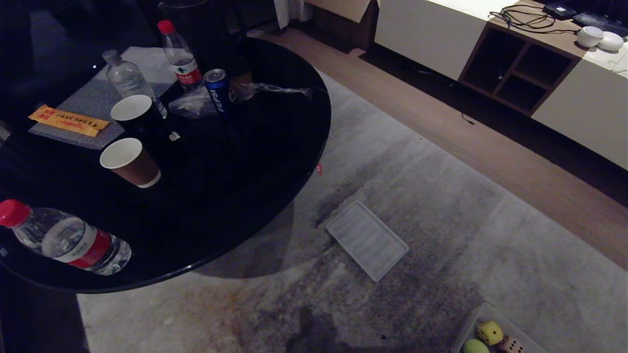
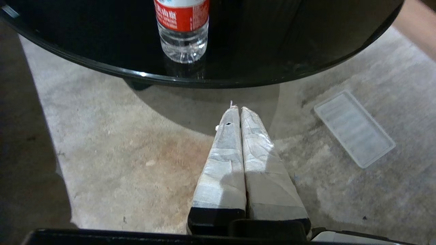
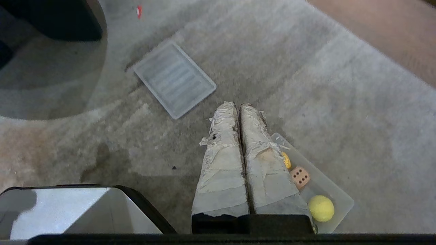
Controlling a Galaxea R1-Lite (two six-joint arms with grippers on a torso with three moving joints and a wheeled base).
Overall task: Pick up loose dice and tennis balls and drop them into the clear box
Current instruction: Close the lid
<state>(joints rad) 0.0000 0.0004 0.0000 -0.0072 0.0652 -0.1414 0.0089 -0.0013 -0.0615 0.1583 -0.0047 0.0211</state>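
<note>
The clear box (image 3: pixel 342 199) serves as my landmark on the carpet. Its ribbed lid (image 3: pixel 174 79) lies well apart, leaving it uncovered. Inside: tennis ball (image 3: pixel 321 208), tan die (image 3: pixel 300 177). Above it, my right gripper (image 3: pixel 237 106) is closed and empty; my left gripper (image 2: pixel 237 109), likewise.

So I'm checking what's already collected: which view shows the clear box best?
The right wrist view: the clear box shows most of its length, holding a tan die and a tennis ball. The head view catches only its corner; the left wrist view misses it.

Clear box (image 3: pixel 340 195) on carpet holds yellow die (image 1: pixel 489 332), tan die (image 3: pixel 300 177), tennis ball (image 3: pixel 321 208).
</note>
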